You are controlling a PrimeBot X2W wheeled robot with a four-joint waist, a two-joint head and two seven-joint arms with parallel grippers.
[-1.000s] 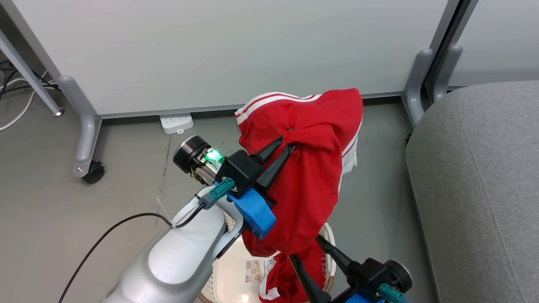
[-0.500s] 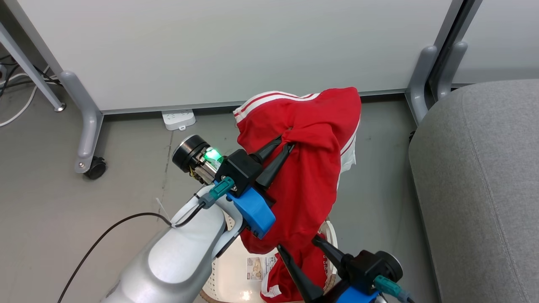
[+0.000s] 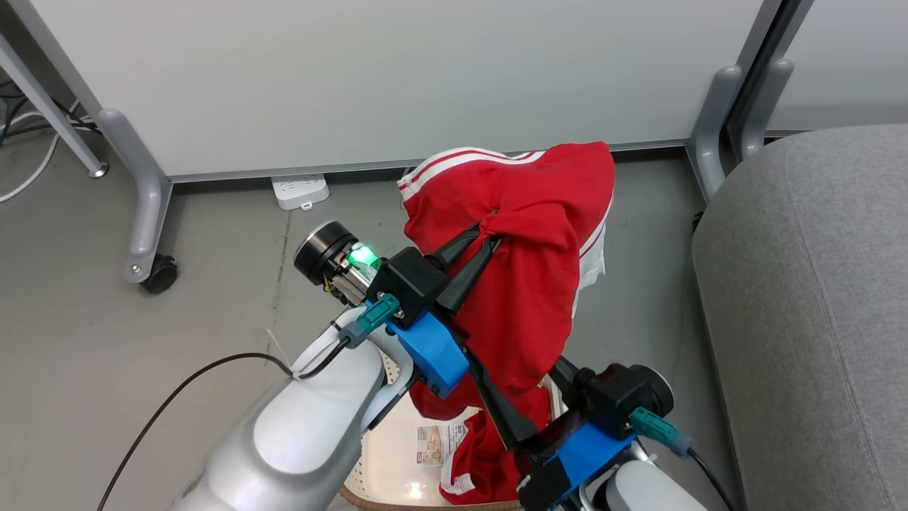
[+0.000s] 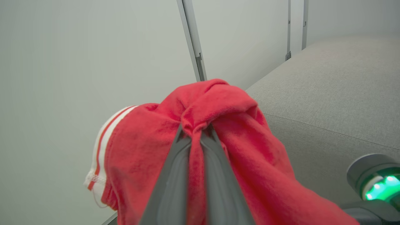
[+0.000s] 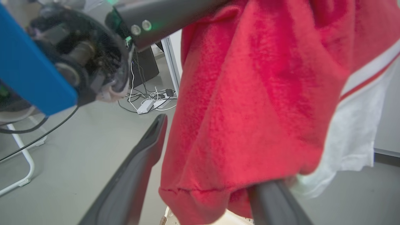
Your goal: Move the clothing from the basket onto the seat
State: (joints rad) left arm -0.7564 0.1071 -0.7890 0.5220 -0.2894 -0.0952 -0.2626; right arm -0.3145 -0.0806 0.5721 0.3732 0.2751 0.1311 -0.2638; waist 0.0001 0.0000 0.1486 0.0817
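Notes right end effector (image 3: 514, 365) raised since earlier, fingers apart about hanging clothing (image 3: 525, 284). Finds clothing clamped in left end effector (image 3: 491, 235) above basket (image 3: 386, 458); nothing on seat (image 3: 816, 298) yet.

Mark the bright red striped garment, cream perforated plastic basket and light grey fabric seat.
bright red striped garment (image 3: 525, 284): head view, hanging middle panel.
cream perforated plastic basket (image 3: 394, 484): head view, bare inner floor.
light grey fabric seat (image 3: 816, 298): head view, top surface.
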